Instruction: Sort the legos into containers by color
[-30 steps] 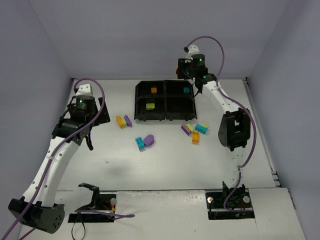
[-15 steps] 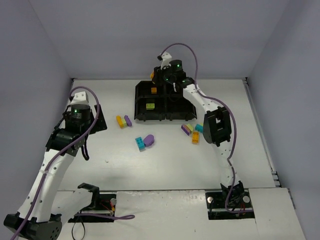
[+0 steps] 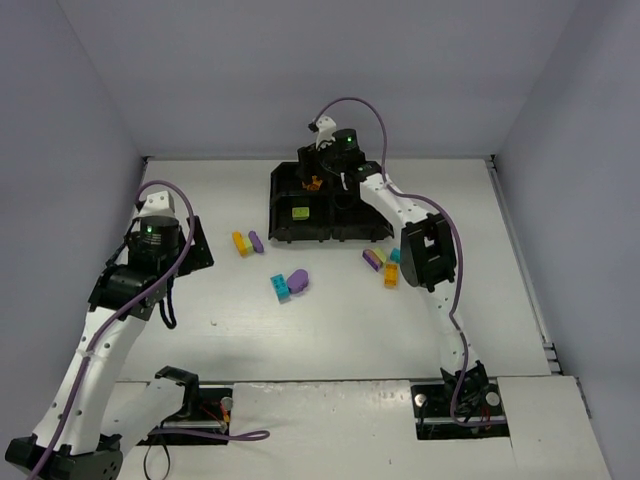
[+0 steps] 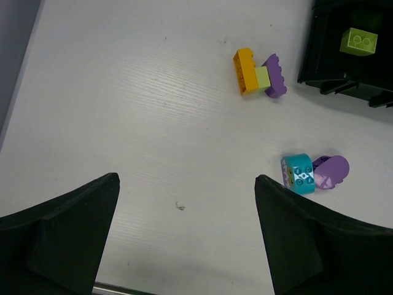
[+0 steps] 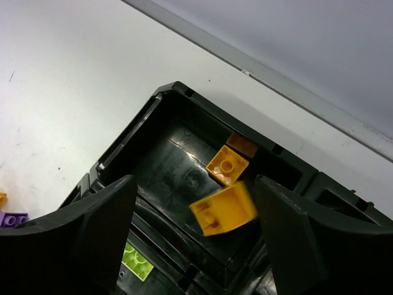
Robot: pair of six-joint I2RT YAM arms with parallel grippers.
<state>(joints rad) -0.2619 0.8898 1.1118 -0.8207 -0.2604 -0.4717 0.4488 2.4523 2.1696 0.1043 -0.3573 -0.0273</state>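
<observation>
While the left gripper [image 4: 186, 184] hovers over the white table [image 4: 123, 92] with its jaws spread wide and nothing between them, the right arm reaches across to the far left compartment of the black tray [image 5: 132, 132]. The right gripper [image 5: 195, 190] points down into that compartment, jaws apart. A loose orange brick [image 5: 224, 209] shows blurred in the gap, touching neither finger, so it seems to be in mid-air rather than held. Below it, a second orange brick [image 5: 227, 165] lies against the compartment's far wall. A yellow-green brick [image 4: 360, 40] sits in the near left compartment.

On the table, just left of the tray, an orange, green and purple trio [image 4: 261, 75] lies pressed side by side. Nearer the arms, a teal brick [image 4: 298, 175] touches a rounded purple piece [image 4: 331, 171]. A mixed cluster [image 3: 385, 265] of purple, green, teal and orange bricks lies near the tray's near right corner, beside the right arm.
</observation>
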